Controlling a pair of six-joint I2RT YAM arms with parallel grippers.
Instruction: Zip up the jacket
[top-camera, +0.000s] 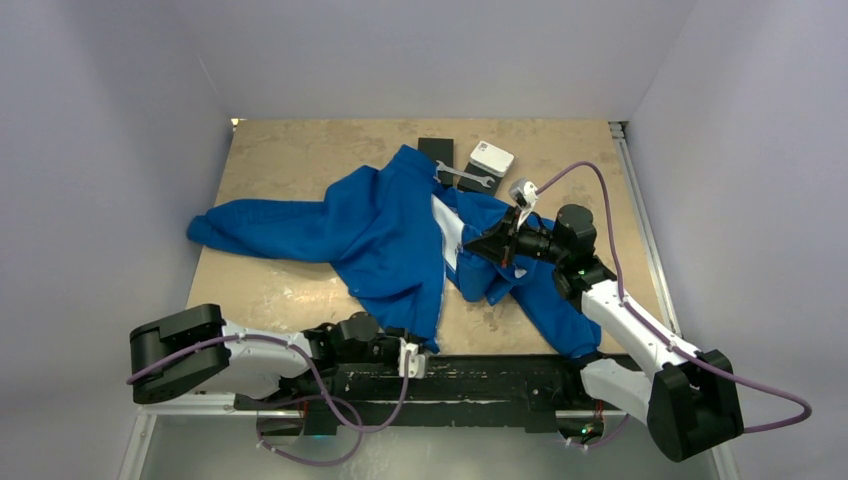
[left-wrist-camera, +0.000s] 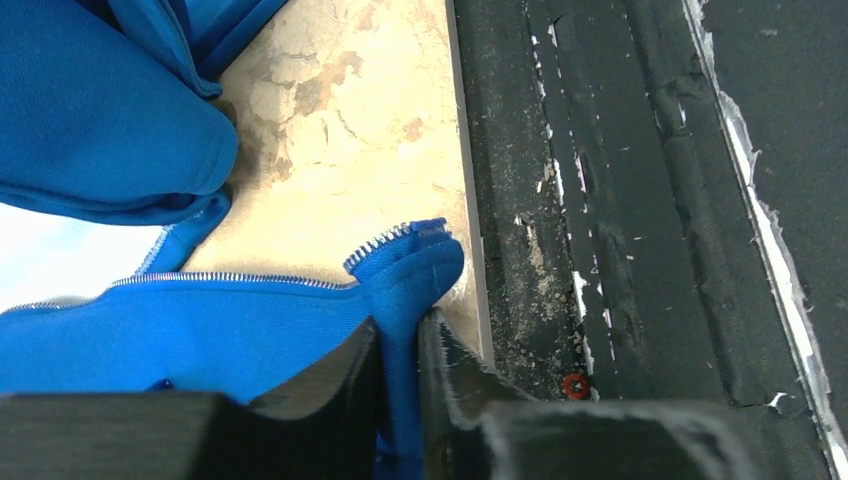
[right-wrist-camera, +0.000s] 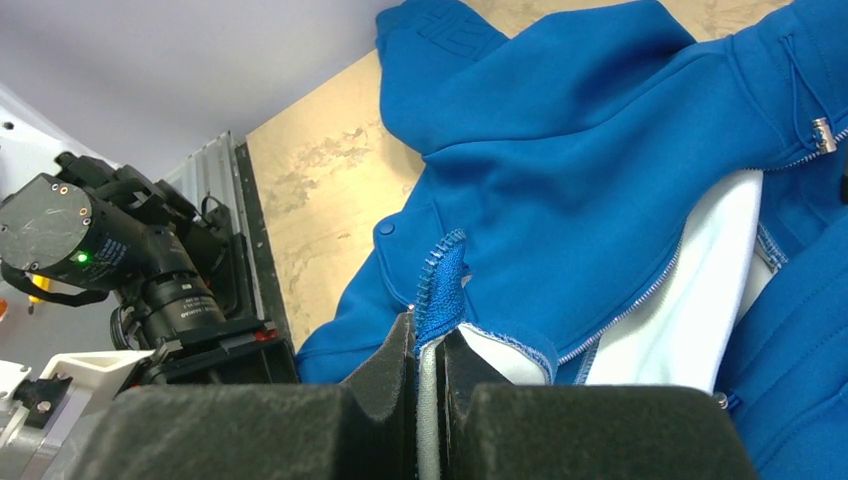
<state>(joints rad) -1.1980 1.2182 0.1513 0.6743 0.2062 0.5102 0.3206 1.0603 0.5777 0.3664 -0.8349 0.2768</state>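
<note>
Light fell soft and even from overhead, bright enough that the table (top-camera: 290, 160) showed its mottling right across, while the walls took a flat lilac-grey cast. Shadows were faint: a thin dark rim under the jacket (top-camera: 380, 235) and beneath the arms. From above, everything looked sharp. In the left wrist view the lining (left-wrist-camera: 40, 260) burned out to a featureless bluish white, and the left gripper (left-wrist-camera: 400, 330), close to the lens, was dark and soft-edged, though the scuffs on the black strip (left-wrist-camera: 600, 200) stayed crisp. In the right wrist view the right gripper (right-wrist-camera: 428, 345) blurred into grainy black, the cloth beyond it held focus, and a small green lamp (right-wrist-camera: 82, 257) glowed.
</note>
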